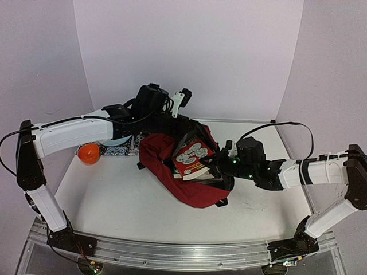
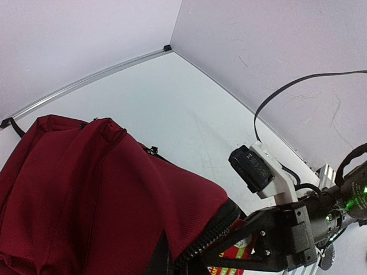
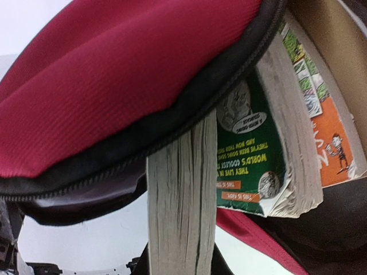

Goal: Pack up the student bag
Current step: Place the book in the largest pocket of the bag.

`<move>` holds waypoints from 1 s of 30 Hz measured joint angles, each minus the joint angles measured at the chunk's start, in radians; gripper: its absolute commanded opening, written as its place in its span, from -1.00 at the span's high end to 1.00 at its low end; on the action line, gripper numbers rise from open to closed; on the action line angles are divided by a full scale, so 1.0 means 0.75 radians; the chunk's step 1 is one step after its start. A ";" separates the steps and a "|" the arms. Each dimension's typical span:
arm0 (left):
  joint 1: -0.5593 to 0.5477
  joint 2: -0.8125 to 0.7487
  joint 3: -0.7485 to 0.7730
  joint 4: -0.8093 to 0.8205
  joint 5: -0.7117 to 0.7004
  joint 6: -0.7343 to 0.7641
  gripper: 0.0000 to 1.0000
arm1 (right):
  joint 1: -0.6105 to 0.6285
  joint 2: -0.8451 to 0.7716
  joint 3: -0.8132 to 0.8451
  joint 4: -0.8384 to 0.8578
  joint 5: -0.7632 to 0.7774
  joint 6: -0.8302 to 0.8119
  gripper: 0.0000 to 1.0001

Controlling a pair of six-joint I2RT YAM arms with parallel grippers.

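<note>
Sliding the book [image 3: 180,200] deeper is the step in hand: the right gripper [image 1: 217,166] seems clamped on its near end, jaws only narrowly apart, with the page edge under the zip rim [image 3: 172,137] beside the green book [image 3: 252,154]. The bag [image 1: 163,157] lies in the middle of the table [image 1: 114,200], mouth toward the right arm, and the left gripper [image 1: 174,123] is closed, seemingly pinching the rim up. Push straight along the neighbouring book, hold the rim high, and let go only once the pages clear the zip.
</note>
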 measured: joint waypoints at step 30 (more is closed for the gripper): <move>-0.053 -0.184 -0.415 0.171 0.179 0.035 0.86 | 0.036 0.211 0.201 -0.159 0.111 -0.165 -0.23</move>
